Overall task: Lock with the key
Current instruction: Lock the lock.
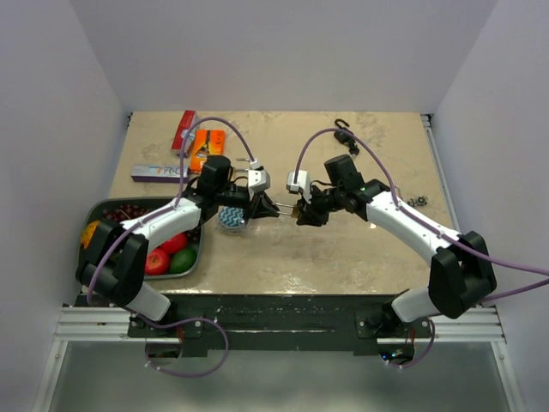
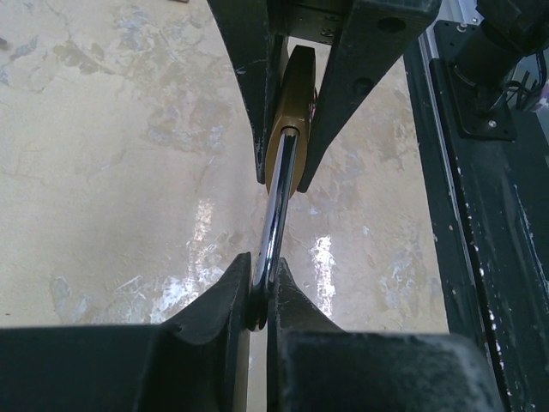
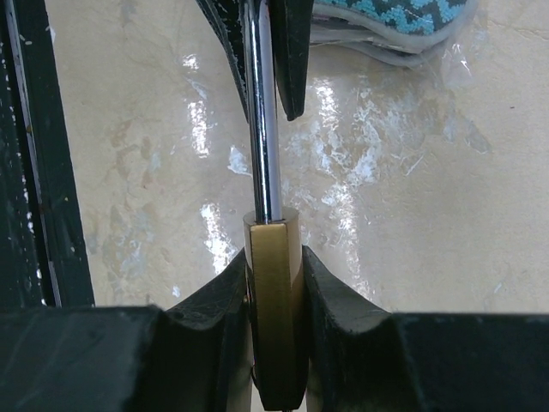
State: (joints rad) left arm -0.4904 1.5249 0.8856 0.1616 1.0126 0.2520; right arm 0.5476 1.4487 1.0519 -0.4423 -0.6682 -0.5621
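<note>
White walls enclose a beige, stone-patterned table (image 1: pixel 343 257). Above its centre the padlock (image 1: pixel 283 209) hangs between both arms. The left hand (image 2: pixel 262 279), at its 9 o'clock, pinches the chrome shackle (image 2: pixel 276 206). The right hand (image 3: pixel 274 268), at 3 o'clock, clamps the brass body (image 3: pixel 273 330), probably so the two halves can be braced against each other. I cannot make out a key.

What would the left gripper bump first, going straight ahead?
Probably the brass padlock body pinched by the right gripper; it sits just beyond the chrome shackle the left gripper clamps.

Padlock (image 3: pixel 274 318) underside buried inside right pincer (image 3: pixel 274 273).
</note>
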